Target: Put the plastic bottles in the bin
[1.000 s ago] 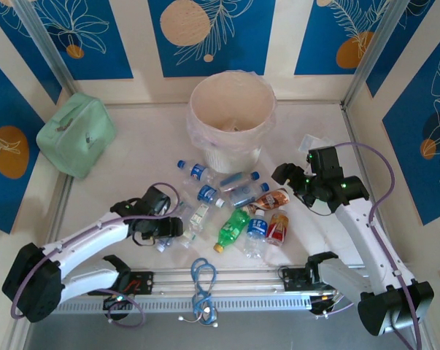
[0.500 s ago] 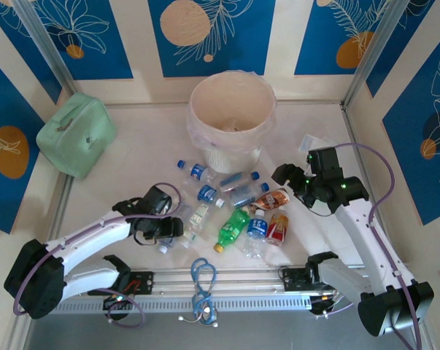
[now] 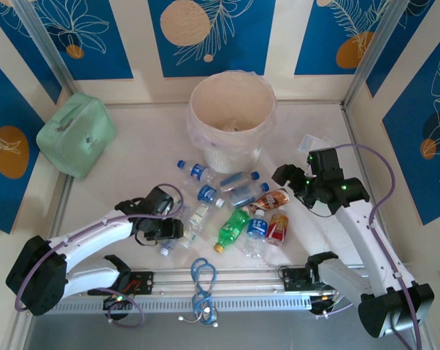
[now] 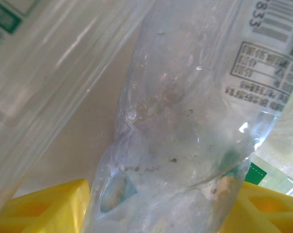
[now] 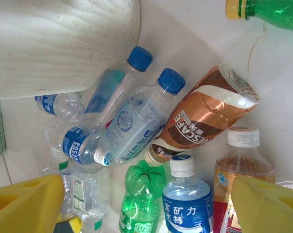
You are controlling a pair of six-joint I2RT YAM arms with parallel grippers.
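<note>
Left tool (image 4: 153, 208) tighter than before around crumpled clear bottle (image 4: 185, 111), grip uncertain; right tool (image 5: 146, 204) wide apart.

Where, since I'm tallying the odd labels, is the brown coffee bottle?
In the top view the brown coffee bottle lies in front of the bin, slightly right, beside a blue-capped clear bottle and near the right claw.

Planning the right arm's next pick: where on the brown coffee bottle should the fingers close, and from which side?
Probably best to take the brown coffee bottle across its wide base half, coming down from above. It lies on its side with that end free, while its neck is crowded by a blue-capped clear bottle and a blue-labelled white-capped bottle.
</note>
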